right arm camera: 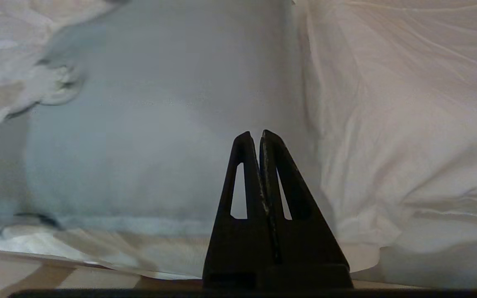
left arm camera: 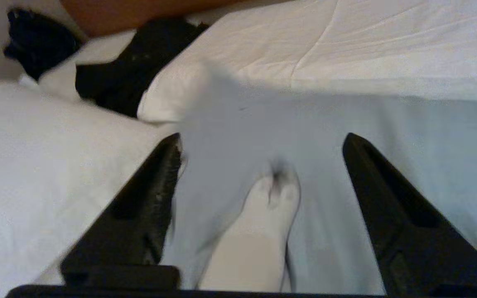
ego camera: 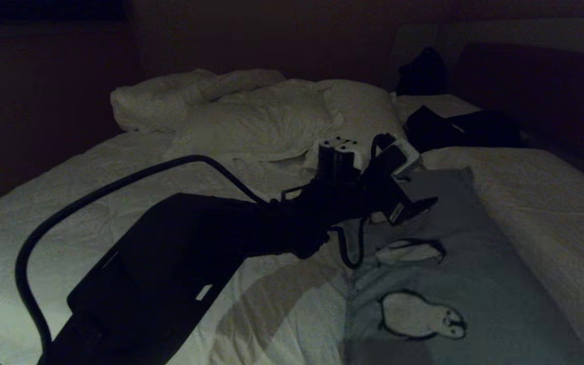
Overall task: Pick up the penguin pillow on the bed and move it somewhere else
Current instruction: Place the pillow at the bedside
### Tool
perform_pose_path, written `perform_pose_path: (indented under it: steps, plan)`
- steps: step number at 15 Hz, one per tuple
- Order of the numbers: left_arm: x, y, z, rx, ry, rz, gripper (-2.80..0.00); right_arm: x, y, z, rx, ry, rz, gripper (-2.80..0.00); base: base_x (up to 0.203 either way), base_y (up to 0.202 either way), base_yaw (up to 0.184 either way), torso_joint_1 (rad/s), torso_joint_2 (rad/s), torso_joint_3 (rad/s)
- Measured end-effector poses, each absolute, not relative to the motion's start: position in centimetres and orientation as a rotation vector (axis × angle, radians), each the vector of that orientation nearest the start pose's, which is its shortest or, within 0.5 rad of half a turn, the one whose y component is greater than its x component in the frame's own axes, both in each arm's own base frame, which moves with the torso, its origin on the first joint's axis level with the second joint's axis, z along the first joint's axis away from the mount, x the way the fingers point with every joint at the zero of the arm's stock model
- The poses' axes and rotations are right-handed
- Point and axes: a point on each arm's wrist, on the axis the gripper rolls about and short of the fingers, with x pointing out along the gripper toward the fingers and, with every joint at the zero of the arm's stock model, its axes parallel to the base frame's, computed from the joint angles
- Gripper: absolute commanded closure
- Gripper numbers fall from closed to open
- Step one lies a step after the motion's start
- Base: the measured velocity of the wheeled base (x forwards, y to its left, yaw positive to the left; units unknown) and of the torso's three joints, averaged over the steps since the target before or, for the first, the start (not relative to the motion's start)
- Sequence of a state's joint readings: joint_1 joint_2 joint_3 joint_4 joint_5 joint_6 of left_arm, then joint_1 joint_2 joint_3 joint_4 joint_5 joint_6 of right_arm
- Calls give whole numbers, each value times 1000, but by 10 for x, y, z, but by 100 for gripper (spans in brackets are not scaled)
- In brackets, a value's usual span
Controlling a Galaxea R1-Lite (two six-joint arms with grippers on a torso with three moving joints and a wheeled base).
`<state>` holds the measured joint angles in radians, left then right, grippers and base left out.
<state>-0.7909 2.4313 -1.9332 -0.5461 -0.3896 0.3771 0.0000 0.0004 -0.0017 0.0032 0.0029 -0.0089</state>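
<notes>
The penguin pillow [ego camera: 454, 284], light blue-grey with black-and-white penguins, lies flat on the near right part of the bed [ego camera: 69, 203]. My left arm reaches across the duvet from the lower left, and my left gripper [ego camera: 416, 207] hangs just over the pillow's far end. In the left wrist view this gripper [left arm camera: 261, 138] is open; its black fingers [left arm camera: 151, 198] straddle the pillow [left arm camera: 329, 136] and one printed penguin [left arm camera: 263, 215], gripping nothing. In the right wrist view my right gripper [right arm camera: 254, 134] is shut and empty, low at the bed's near edge, facing the pillow [right arm camera: 160, 124].
White pillows and bunched duvet [ego camera: 271, 116] lie at the far middle of the bed. Black items [ego camera: 462, 129] rest by the dark headboard [ego camera: 540, 91], and another dark shape [ego camera: 421, 71] sits behind. A black cable [ego camera: 119, 185] arches over my left arm.
</notes>
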Motion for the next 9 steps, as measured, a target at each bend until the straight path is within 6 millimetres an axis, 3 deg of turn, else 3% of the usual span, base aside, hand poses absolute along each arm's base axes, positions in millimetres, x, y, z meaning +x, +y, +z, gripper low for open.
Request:
perform_pose_path:
  steps: [4,8,9]
  plan:
    - [352,-358,205,241,-119,-1165,-280,-23,0,76,-9,2,3,0,0,0,0,0,0,0]
    - [353,-318,234,152,-3,-1105,-280,-23,0,76,-9,3,2,0,0,0,0,0,0,0]
    - [352,-303,242,145,21,-1083,0,-23,0,76,-9,2,3,0,0,0,0,0,0,0]
